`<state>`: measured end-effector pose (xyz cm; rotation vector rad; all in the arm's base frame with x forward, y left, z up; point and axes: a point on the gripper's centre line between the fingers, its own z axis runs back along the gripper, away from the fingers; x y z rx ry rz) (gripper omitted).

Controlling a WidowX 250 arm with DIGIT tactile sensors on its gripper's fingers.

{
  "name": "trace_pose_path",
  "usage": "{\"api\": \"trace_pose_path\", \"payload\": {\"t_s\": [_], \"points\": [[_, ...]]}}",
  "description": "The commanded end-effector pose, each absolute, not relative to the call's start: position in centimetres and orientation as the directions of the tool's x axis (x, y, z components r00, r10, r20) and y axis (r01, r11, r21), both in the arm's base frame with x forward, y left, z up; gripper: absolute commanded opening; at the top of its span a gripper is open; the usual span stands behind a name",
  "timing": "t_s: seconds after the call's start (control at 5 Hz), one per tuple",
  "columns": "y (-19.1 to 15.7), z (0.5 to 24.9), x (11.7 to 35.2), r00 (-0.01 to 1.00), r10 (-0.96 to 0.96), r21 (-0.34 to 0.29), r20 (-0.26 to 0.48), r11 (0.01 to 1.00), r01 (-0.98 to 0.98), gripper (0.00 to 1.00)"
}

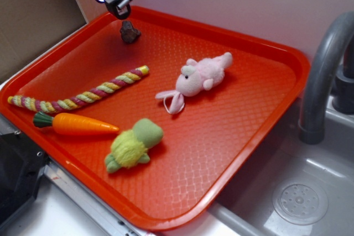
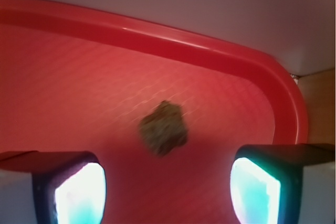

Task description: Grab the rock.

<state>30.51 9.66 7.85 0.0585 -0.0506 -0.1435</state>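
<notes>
Orange plastic makes the biggest thing here, a wide tray [image 1: 238, 153] with a raised rim, standing beside a grey sink [image 1: 310, 192]. On the tray lie, from large to small, a striped rope toy [image 1: 77, 98] at about 9 o'clock, a pink plush animal [image 1: 199, 75] near the middle, a green-yellow plush turtle [image 1: 134, 145] at 6 o'clock and a toy carrot [image 1: 77, 124] at 8 o'clock.

Smallest is the rock [image 1: 130, 32], a lumpy dark stone at about 11 o'clock on the tray, near the far rim and well apart from all the toys.

Directly above it hangs the gripper [image 1: 118, 5], not touching. In the wrist view its jaws stand wide apart, one at each lower corner, and the rock [image 2: 164, 128] shows between them, a little nearer the left one.

I judge the step in hand to be the descent. To do it well, the gripper should first centre itself over the rock, then go straight down until the fingers stand on both sides of it, close to the tray floor. Because the surface is irregular, a slow closing helps, so that the stone does not roll out.
</notes>
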Motion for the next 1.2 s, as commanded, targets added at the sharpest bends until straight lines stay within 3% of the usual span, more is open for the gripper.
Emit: {"api": "trace_pose_path", "payload": {"t_s": [0.0, 0.2, 0.6, 1.0], "points": [[9.7, 7.1, 31.5, 0.984, -0.174, 0.109, 0.028, 0.979, 0.171, 1.0], [9.4, 5.6, 31.5, 0.982, -0.191, 0.12, -0.009, 0.974, 0.19, 1.0], [6.6, 4.6, 31.1, 0.964, -0.267, 0.066, -0.016, 0.961, 0.268, 1.0], [8.2, 3.1, 31.6, 0.973, -0.224, 0.081, -0.048, 0.97, 0.227, 1.0]]}}
